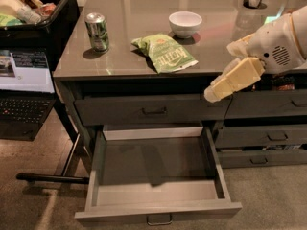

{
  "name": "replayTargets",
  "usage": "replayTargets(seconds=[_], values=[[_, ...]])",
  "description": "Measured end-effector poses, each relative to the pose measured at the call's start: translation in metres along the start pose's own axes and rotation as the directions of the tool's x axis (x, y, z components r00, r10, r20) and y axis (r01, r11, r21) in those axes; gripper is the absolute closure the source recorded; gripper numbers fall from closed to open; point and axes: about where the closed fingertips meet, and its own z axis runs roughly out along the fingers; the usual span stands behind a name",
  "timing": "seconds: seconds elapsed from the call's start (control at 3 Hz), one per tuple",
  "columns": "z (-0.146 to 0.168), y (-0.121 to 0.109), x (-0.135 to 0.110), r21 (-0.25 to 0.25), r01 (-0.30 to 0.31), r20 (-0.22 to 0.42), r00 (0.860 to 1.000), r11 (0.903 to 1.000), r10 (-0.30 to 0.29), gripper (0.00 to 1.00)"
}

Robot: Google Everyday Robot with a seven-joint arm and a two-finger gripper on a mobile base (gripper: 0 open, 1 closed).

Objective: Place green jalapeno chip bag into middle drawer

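The gripper [214, 93], cream-coloured on a white arm, hung at the front edge of the grey countertop [144, 4], level with the top drawer front [148, 110] and just beside that front's right end; it slanted down and to the left in the camera view; it was fully open, and it had hold of nothing. The green jalapeno chip bag [165, 54] lay flat on the countertop, above and to the left of the gripper, near it but apart. The middle drawer [158, 209] stood pulled fully out below and to the left of the gripper, its lighter grey floor bare. A white bowl [185, 23] sat beyond the bag, farther from the gripper; a green-and-silver soda can [97, 31] stood upright well to the left, past the bag. Narrower drawers [268, 138] sat shut directly beneath the gripper's arm.
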Motion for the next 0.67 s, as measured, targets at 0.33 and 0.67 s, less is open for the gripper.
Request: replayTargets(seconds=[0.33,0.67], values=[[0.006,-0.006,-0.002,0.046,-0.029,0.002,1.000,0.9985,0.029,0.00],[0.032,-0.039,-0.020,0.107,-0.054,0.036,0.998,0.9928,0.050,0.00]])
